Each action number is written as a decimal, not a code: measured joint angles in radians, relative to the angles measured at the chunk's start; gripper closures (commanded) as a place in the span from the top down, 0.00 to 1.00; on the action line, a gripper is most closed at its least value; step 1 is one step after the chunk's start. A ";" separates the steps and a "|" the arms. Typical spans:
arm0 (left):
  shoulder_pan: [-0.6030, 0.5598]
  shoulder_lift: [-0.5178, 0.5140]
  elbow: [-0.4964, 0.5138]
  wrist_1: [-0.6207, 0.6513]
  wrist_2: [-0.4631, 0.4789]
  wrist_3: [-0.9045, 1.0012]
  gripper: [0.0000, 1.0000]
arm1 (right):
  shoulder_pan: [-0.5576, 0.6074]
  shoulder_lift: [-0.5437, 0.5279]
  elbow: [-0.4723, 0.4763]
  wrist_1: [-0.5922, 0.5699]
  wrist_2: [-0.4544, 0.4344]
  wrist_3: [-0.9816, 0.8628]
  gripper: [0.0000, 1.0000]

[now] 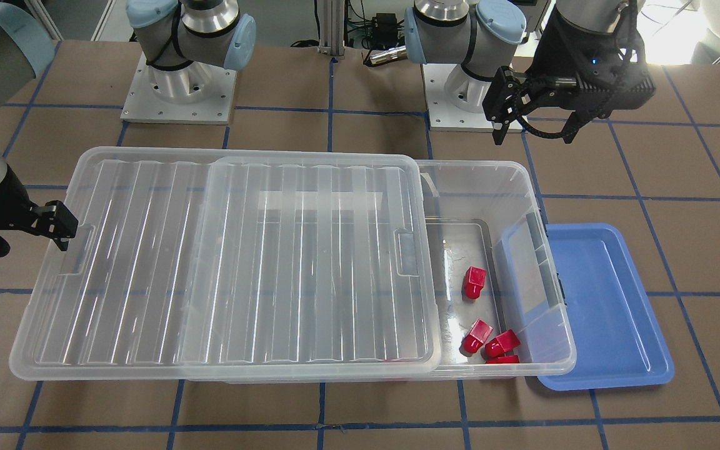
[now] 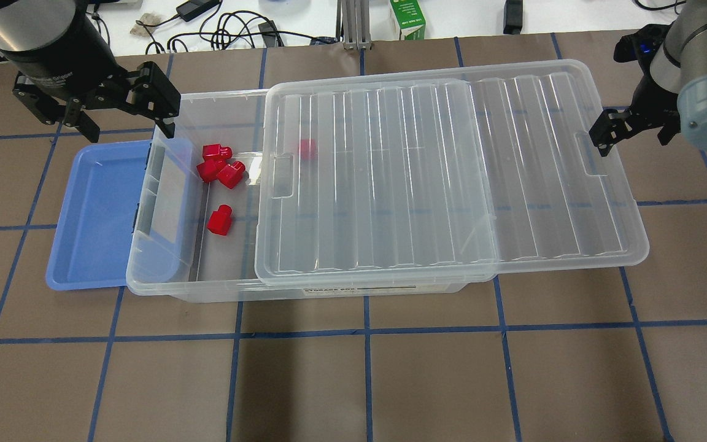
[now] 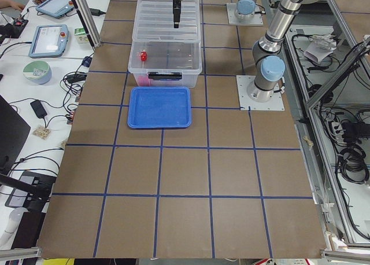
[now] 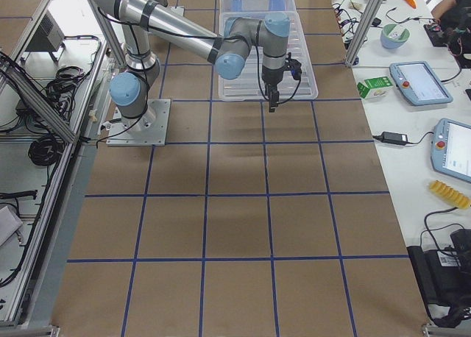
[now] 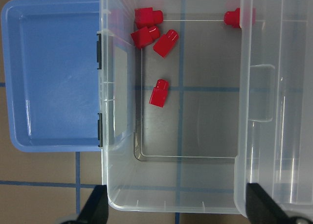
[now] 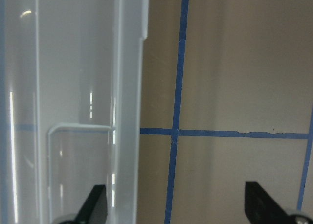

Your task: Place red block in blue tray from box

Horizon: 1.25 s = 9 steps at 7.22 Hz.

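The box is a clear bin whose ribbed lid is slid toward my right, leaving the left end open. Several red blocks lie in that open end: a cluster, one apart and one under the lid. They also show in the left wrist view. The blue tray lies empty against the box's left end. My left gripper is open and empty above the box's left end. My right gripper is open, with the lid's right edge between its fingertips.
A brown table with a blue tape grid holds everything. A green carton and cables lie beyond the far edge. The two arm bases stand on the robot's side of the box.
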 measured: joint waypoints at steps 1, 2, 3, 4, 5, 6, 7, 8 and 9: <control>0.000 -0.002 0.000 0.003 0.000 0.001 1.00 | 0.002 -0.021 -0.034 0.026 0.051 0.006 1.00; 0.000 -0.010 0.000 0.004 -0.002 0.004 1.00 | 0.008 -0.052 -0.077 0.086 0.091 0.024 1.00; 0.005 -0.018 -0.015 0.004 -0.004 0.016 1.00 | 0.024 -0.092 -0.125 0.173 0.120 0.070 1.00; 0.012 -0.039 -0.061 0.050 -0.006 0.032 1.00 | 0.064 -0.125 -0.171 0.255 0.146 0.138 1.00; 0.016 -0.071 -0.130 0.168 -0.008 0.044 1.00 | 0.131 -0.139 -0.199 0.301 0.152 0.225 1.00; 0.015 -0.101 -0.194 0.276 -0.010 0.047 1.00 | 0.210 -0.140 -0.212 0.317 0.137 0.322 1.00; 0.014 -0.123 -0.245 0.331 -0.012 0.039 1.00 | 0.286 -0.130 -0.226 0.321 0.100 0.398 1.00; 0.015 -0.138 -0.288 0.364 -0.012 0.034 1.00 | 0.334 -0.109 -0.253 0.332 0.074 0.435 1.00; 0.016 -0.154 -0.328 0.407 -0.012 0.030 1.00 | 0.354 -0.085 -0.284 0.353 0.065 0.448 1.00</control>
